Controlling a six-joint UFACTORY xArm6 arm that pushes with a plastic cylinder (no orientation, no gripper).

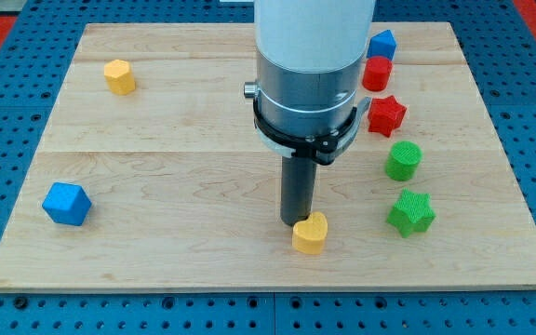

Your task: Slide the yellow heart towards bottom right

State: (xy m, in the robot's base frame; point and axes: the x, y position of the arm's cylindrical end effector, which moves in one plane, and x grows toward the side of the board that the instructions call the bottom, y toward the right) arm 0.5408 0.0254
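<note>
Board (156, 177): wooden, laid on a blue pegboard
Arm (310, 65): a pincer is not carried, only a rod
Blue blocks: one (66, 204) at the view's left
My tip (296, 222): set against the heart's upper left
Yellow heart (311, 234): found at bottom centre

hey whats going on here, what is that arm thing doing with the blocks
A robot arm ending in a dark rod is pushing blocks around a wooden board. My tip sits right against the upper left side of the yellow heart, near the view's bottom centre, placed to push it toward the bottom right. A green star, green cylinder, red star, red cylinder and blue block line the view's right. A yellow block and another blue block sit at the left.
</note>
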